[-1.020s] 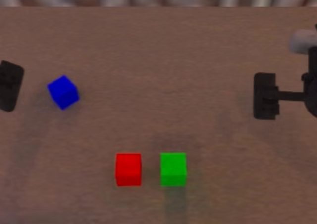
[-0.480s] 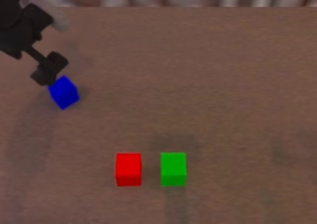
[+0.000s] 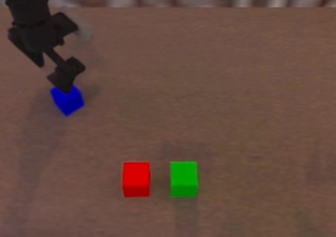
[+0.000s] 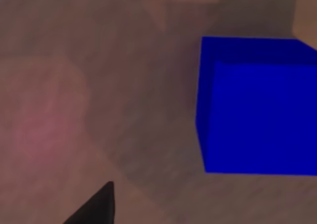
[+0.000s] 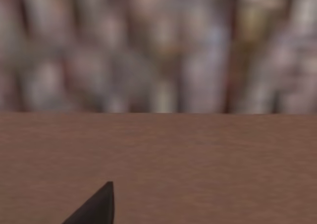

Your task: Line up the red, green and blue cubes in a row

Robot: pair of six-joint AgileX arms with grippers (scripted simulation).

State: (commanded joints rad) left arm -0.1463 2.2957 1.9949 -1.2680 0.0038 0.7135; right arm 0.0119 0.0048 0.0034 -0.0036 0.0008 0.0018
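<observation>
Near edge of the counter [image 3: 252, 90], top view: red cube [image 3: 136, 179] and green cube [image 3: 184, 179] sit flat side by side, red to the left, green to the right, with a narrow gap between them, not touching. Their edges run square to the counter edge.

Farther back and well to the left: blue cube [image 3: 67, 101], resting on the counter, turned at an angle to the other two and well apart from them.

My left gripper [image 3: 65, 75] hangs directly over the far side of the blue cube, its dark body overlapping the cube's upper edge in the top view. The arm reaches in from the far left corner. I cannot tell how wide the fingers are set, nor whether they touch the cube; nothing appears to be held. In the left wrist view the blue cube [image 4: 257, 107] fills much of the picture at close range, sitting on the counter surface, with a single dark fingertip [image 4: 96, 206] showing at the edge, clear of the cube.

My right arm is out of the top view. The right wrist view shows bare counter [image 5: 198, 164], a blurred backdrop beyond it, and one dark fingertip [image 5: 96, 206].
</observation>
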